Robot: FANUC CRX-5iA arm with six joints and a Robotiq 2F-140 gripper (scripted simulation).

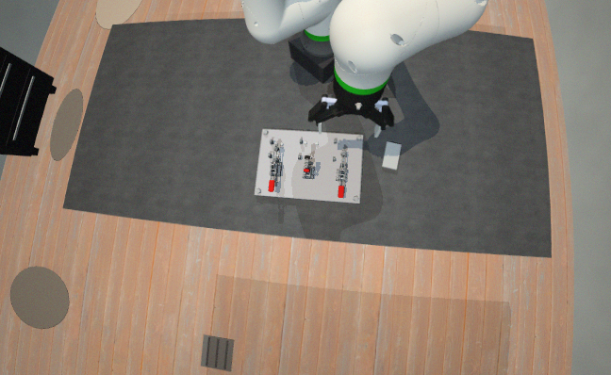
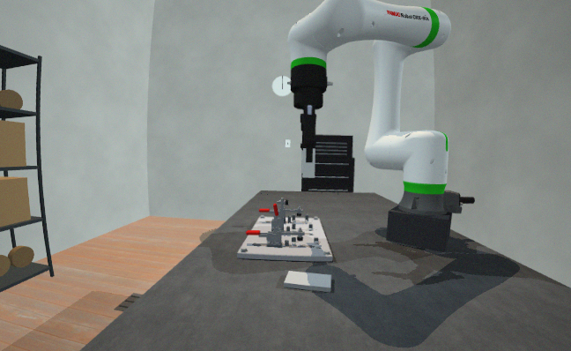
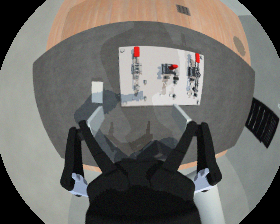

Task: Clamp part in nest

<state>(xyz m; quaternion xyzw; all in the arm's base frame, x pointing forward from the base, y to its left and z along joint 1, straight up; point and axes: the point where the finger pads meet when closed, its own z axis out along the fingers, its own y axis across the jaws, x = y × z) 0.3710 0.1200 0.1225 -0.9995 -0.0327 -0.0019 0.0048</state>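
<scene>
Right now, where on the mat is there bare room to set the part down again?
Bare mat shows left of the fixture plate, and between its red-handle edge and the wood floor. It is crowded at the plate's other side: the part, the open gripper overhead, the arm's base.
</scene>
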